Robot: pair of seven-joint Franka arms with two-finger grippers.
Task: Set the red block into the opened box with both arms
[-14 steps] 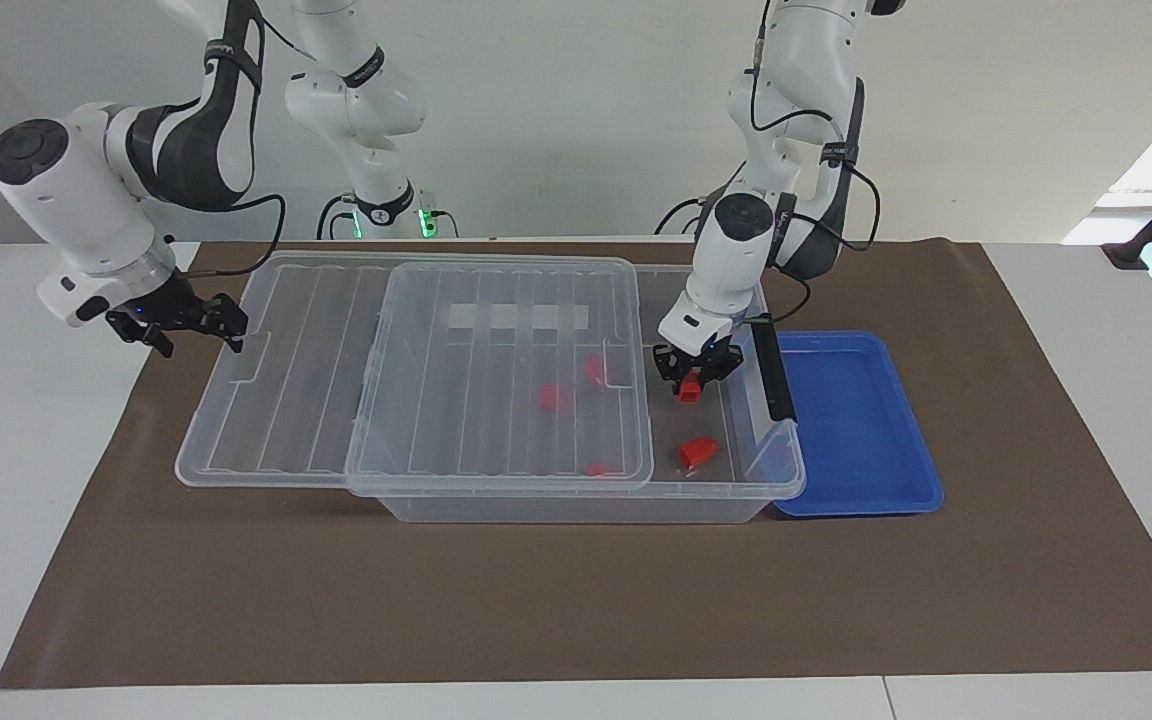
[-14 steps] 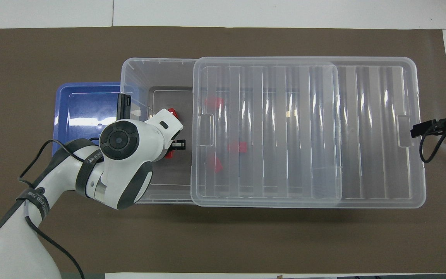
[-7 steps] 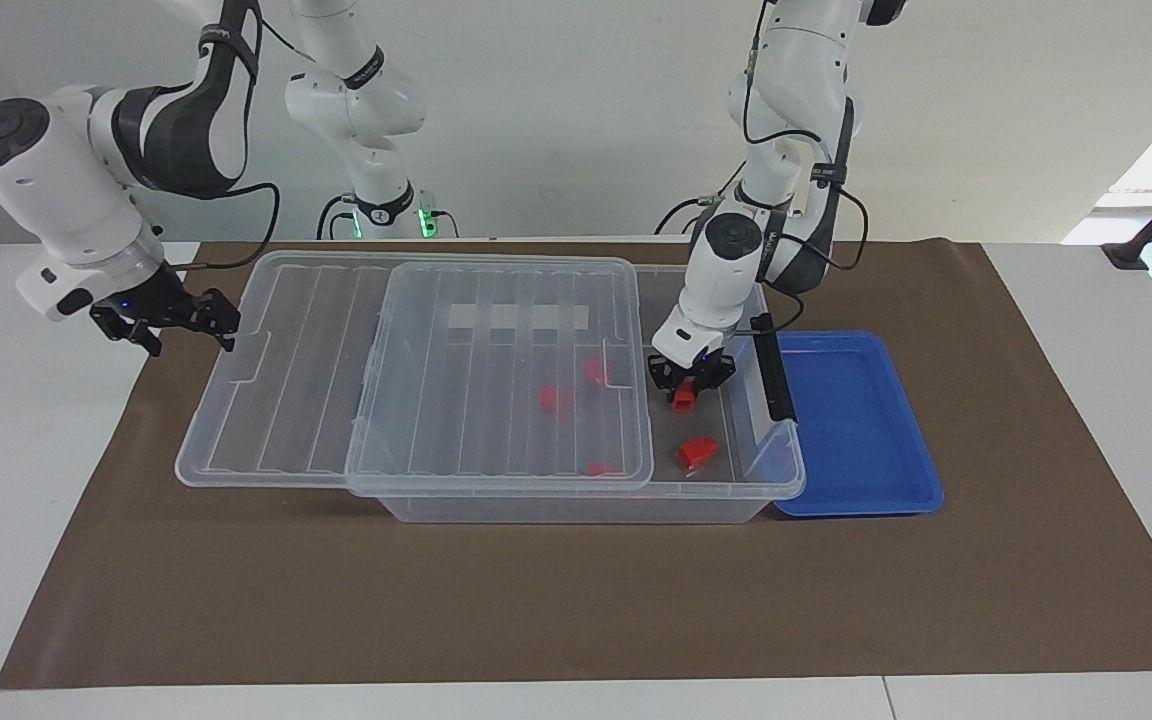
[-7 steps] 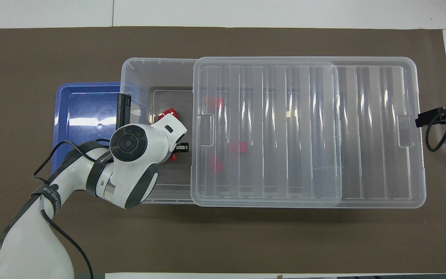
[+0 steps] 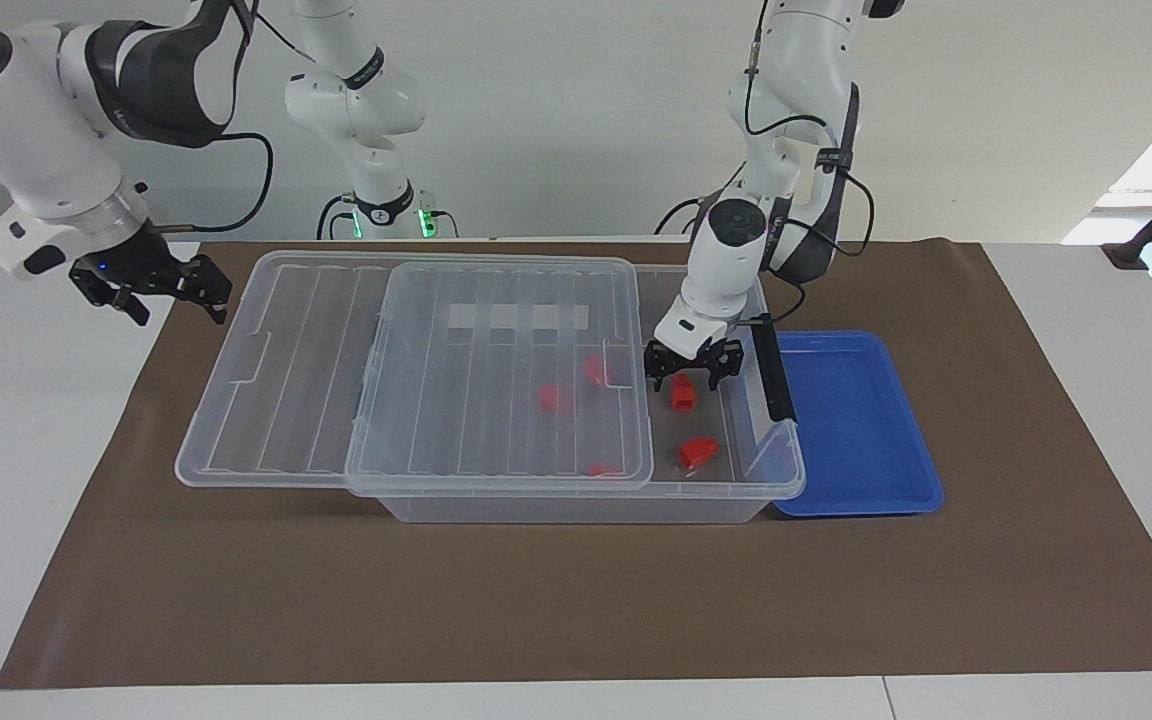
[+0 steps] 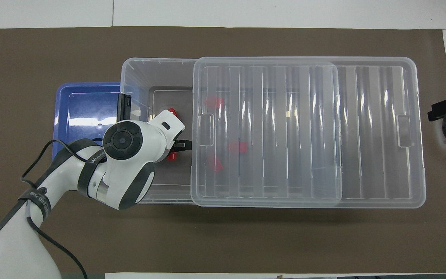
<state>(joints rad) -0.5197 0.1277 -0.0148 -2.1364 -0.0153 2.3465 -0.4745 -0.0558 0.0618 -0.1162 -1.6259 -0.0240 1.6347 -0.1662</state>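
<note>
The clear box [image 5: 781, 470] has its ribbed lid [image 5: 496, 370] slid toward the right arm's end, so the end by the left arm is uncovered. My left gripper [image 5: 684, 378] hangs inside that uncovered end, open. A red block [image 5: 682, 394] sits loose just below its spread fingers, and shows beside the wrist in the overhead view [image 6: 172, 156]. Another red block [image 5: 698, 452] lies farther from the robots in the box. More red blocks [image 5: 553, 398] show through the lid. My right gripper [image 5: 158, 288] is open and holds nothing, raised off the lid's end at the right arm's end of the table.
A shallow blue tray [image 5: 856, 420] lies against the box toward the left arm's end. The box's black clip handle [image 5: 774, 375] stands up between them, close to my left gripper. A brown mat [image 5: 576, 600] covers the table.
My left gripper has opened and let go of the red block. My right gripper has drawn up and away from the lid's end.
</note>
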